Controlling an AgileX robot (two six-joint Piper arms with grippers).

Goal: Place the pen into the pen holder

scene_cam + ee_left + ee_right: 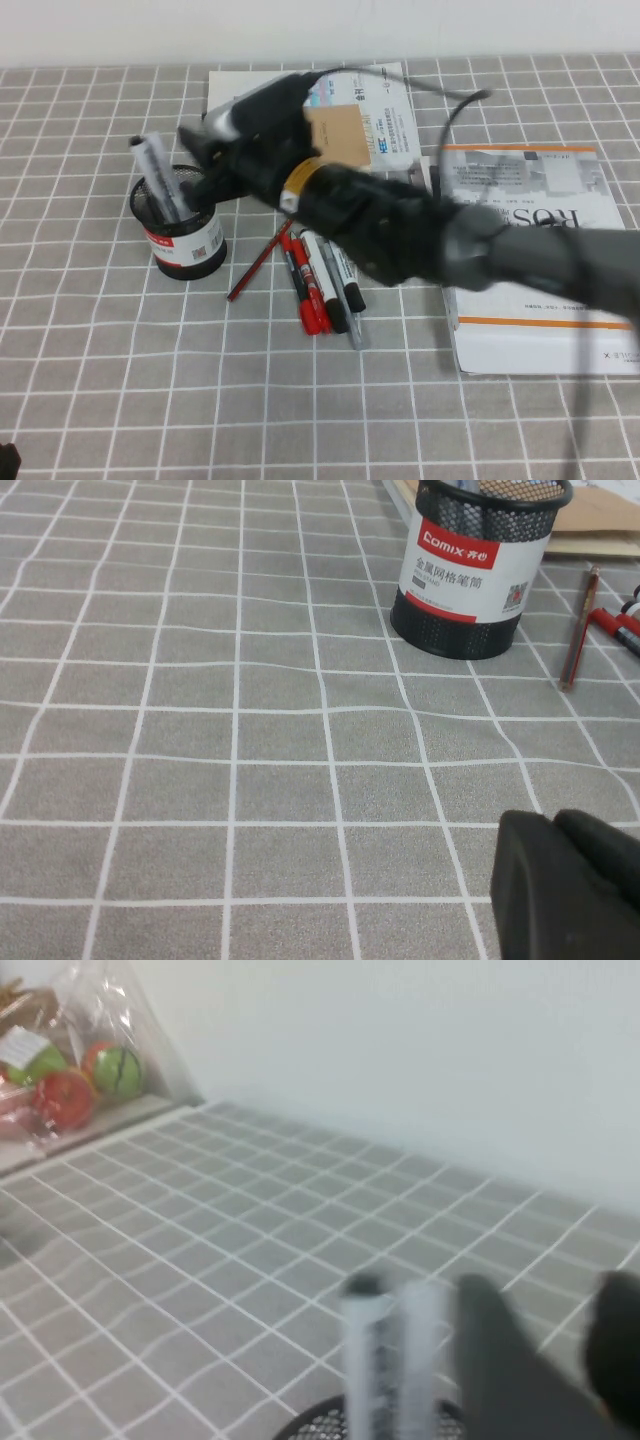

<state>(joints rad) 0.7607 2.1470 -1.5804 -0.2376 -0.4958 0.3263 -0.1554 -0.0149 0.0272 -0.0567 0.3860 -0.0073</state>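
The pen [157, 175], a white marker with dark print, stands tilted in the black mesh pen holder [182, 238] with its red and white label. My right gripper [200, 165] is just to the right of the pen's upper end, open and empty. In the right wrist view the pen [368, 1360] rises from the holder's rim [320, 1422] beside the gripper [560, 1350], not between its fingers. My left gripper [555, 825] is shut and empty, low over the cloth; the holder [470, 575] stands well ahead of it. In the high view it is at the front left corner [6, 460].
A red pencil [260, 262], red pens [305, 290] and black-capped markers [340, 285] lie right of the holder. A book [535, 250] lies at the right, another [360, 110] at the back. A bag of fruit [60, 1060] sits beyond the table's edge.
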